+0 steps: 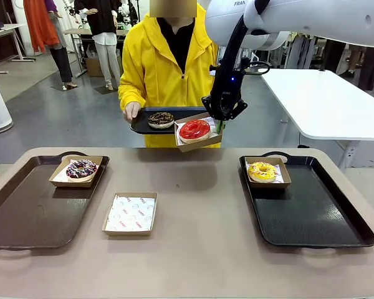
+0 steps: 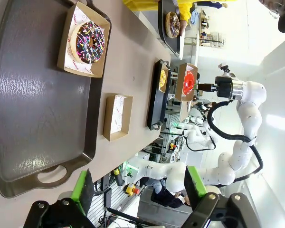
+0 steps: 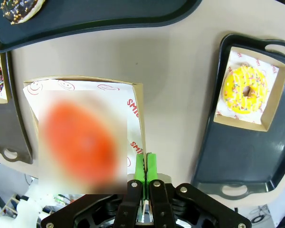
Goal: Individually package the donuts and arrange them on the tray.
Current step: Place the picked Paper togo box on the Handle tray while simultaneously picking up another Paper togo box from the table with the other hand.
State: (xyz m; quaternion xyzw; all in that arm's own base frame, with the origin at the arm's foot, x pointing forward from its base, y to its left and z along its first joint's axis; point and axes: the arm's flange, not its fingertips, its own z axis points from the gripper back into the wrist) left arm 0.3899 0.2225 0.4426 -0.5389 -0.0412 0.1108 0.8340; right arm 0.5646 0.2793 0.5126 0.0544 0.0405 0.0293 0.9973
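Observation:
The glossy red donut (image 1: 194,129) lies in a paper-lined cardboard box (image 1: 202,142) held in the air over the table's far edge. My right gripper (image 1: 222,124) is shut on that box's side wall (image 3: 140,123); the green pads (image 3: 140,167) pinch the wall. The donut (image 3: 83,140) looks blurred there. A person holds a black tray (image 1: 140,124) carrying the crumb-topped chocolate donut (image 1: 161,119). The yellow donut (image 1: 262,170) sits boxed on the right tray (image 1: 311,218). The sprinkled chocolate donut (image 1: 81,169) sits boxed on the left tray (image 1: 25,212). My left gripper (image 2: 138,187) hangs open above the left tray's near end, holding nothing.
An empty paper-lined box (image 1: 130,213) lies on the table between the two trays, nearer the left one. Most of the right tray in front of the yellow donut's box is bare. A white table (image 1: 324,99) stands beyond on the right.

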